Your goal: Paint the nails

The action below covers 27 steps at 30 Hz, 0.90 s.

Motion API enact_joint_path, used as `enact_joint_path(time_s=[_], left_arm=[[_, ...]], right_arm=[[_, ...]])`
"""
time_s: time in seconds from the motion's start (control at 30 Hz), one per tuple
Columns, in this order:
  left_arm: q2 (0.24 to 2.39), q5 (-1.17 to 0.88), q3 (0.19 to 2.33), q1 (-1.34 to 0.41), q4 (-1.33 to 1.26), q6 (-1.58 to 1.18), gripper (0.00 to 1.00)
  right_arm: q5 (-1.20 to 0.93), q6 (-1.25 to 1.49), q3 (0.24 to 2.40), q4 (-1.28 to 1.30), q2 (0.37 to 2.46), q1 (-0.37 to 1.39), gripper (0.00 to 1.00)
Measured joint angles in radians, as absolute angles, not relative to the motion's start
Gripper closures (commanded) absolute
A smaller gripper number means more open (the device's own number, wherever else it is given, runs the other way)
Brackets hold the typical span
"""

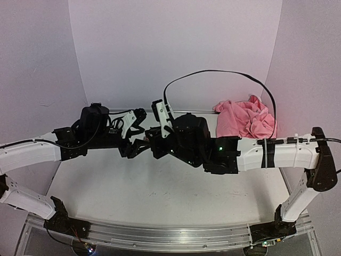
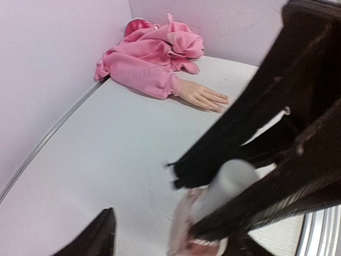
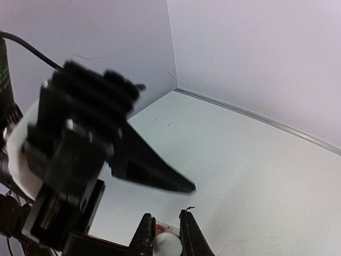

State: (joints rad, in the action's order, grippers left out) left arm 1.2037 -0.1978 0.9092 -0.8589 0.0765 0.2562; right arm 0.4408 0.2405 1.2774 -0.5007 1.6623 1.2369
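Right fingers (image 3: 146, 237) clamp the white cap (image 3: 165, 244); left fingers (image 2: 98, 237) — we cannot tell; nails (image 2: 224, 104) lie at 1 o'clock, well apart.

One flesh-coloured mannequin hand (image 2: 202, 97) is counted, together with one crumpled pink fabric sleeve (image 2: 154, 53), while the nails (image 2: 225, 101) on it are too small to be numbered. One small pinkish bottle (image 2: 181, 230) with one white cap (image 2: 229, 181) is seen. Two white-and-black robot arms are counted, the left arm (image 1: 32, 152) and the right arm (image 1: 287, 152), each ended by one black two-finger gripper, the left gripper (image 1: 133, 140) and the right gripper (image 3: 167, 218), and one looping black cable (image 1: 224, 72) and one white table (image 1: 160, 192) are noted besides.
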Motion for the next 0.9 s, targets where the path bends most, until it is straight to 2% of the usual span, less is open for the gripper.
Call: enact_joint_path(time_s=[0.07, 0.37, 0.5, 0.67, 0.8, 0.9], left_arm=[[1.203, -0.188, 0.909, -0.838, 0.076, 0.241, 0.01], [1.158, -0.264, 0.909, -0.829, 0.076, 0.229, 0.01], [1.137, -0.238, 0.909, -0.829, 0.070, 0.229, 0.01], [1.126, -0.116, 0.904, -0.830, 0.068, 0.229, 0.01], [1.110, -0.019, 0.887, -0.830, 0.065, 0.229, 0.01], [1.105, 0.030, 0.886, -0.830, 0.059, 0.229, 0.01]], right_arm=[[0.432, 0.252, 1.259, -0.499, 1.656, 1.216, 1.00], [0.353, 0.272, 1.060, -0.533, 1.586, 0.979, 1.00], [0.319, 0.232, 0.979, -0.590, 1.607, 0.986, 1.00], [0.297, 0.208, 0.928, -0.682, 1.736, 1.000, 1.00], [0.293, 0.205, 0.916, -0.711, 1.827, 0.999, 0.96], [0.292, 0.206, 0.915, -0.734, 1.869, 0.999, 0.88]])
